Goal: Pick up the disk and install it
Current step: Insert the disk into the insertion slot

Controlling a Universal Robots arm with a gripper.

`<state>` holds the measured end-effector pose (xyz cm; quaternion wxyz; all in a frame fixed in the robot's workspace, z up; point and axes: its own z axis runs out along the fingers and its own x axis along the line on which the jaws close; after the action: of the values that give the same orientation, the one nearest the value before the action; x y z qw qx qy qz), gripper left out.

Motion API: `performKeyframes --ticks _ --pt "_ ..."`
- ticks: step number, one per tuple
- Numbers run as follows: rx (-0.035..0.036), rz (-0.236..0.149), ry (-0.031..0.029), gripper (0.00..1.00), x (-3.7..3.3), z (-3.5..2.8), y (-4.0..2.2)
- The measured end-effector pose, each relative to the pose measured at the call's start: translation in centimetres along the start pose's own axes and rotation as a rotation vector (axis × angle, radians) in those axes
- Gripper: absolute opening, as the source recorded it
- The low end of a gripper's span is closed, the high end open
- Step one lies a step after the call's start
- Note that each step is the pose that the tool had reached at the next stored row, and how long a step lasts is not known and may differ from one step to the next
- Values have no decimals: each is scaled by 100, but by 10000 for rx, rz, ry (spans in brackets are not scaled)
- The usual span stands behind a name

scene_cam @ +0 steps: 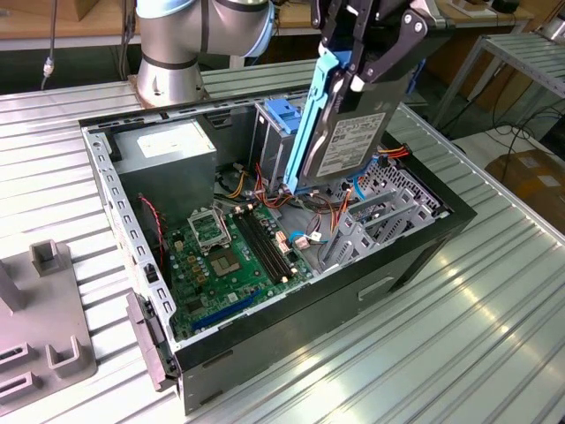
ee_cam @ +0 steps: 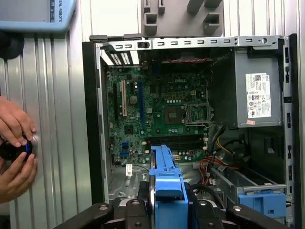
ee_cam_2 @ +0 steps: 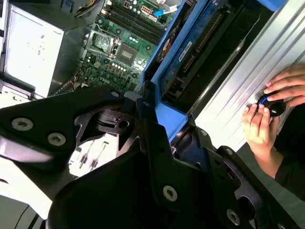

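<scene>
Hanging on edge from the claw (scene_cam: 357, 78), the disk (scene_cam: 351, 132) stands over the far right part of the open computer case (scene_cam: 265, 340) in the exterior view. Its lower end is in the air above the loose cables, clear of the drive cage (scene_cam: 281, 132) with the blue latch. The claw is clenched on the disk's upper end, its black fingers bearing on opposite sides. The blue rails (scene_cam: 309, 124) run down the long edges, and the pale label is turned toward the exterior view's right. Lower in the case, to the near left, lies the green motherboard (scene_cam: 229, 256), with the grey power supply (scene_cam: 168, 150) at the far left. A person's hands (ee_cam_2: 261, 126) rest on a dark knob (ee_cam_2: 275, 109) on the ribbed worktop (scene_cam: 441, 336) beside the case. To my eye the disk is a dense, stiff block, heavy for its size, that will not bend. Its metal faces look smooth and liable to slip, while the plastic rails probably have some give. I would guess it dislikes knocks, with the underside board and connector end the tender parts. The sound hold seems to be the present one: across the sides near one end, leaving the other end and most of the rails free.
</scene>
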<state>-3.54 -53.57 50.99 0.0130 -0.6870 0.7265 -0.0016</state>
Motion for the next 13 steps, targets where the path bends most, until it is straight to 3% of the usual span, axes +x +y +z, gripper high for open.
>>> performKeyframes --ticks 6,7,13 --pt "0 0 0 37 -7 26 -188" --pt "0 -1 -1 37 -10 36 -257" --pt "0 0 1 37 -12 51 -332"
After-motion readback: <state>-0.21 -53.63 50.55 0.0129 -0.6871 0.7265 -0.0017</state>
